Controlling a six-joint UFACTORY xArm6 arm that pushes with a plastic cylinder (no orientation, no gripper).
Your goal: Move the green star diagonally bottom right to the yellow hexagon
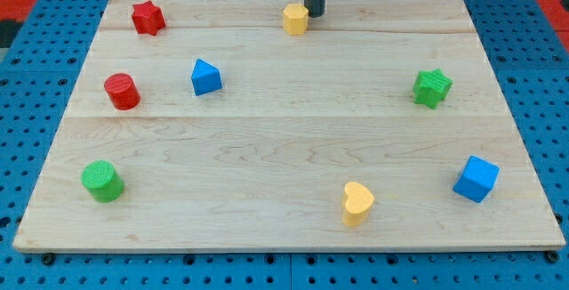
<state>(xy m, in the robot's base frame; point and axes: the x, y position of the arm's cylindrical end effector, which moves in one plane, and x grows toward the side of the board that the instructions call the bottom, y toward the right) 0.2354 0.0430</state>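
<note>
The wooden bench (284, 139) is carrying 8 blocks; the dark rod is coming down from the view's top, and its tip (315, 13) is resting just beside the yellow hexagon (295, 19), on its right, contact unclear. There is no hand on this arm, so nothing is being grasped. The green star (432, 87) is sitting well apart on the bench's right side. A red star (148, 18) is lying top left; a red cylinder (122, 91) and blue triangle (205, 77) are sitting below it; a green cylinder (102, 181), yellow heart (357, 204) and blue cube (476, 179) are lining the bottom.
</note>
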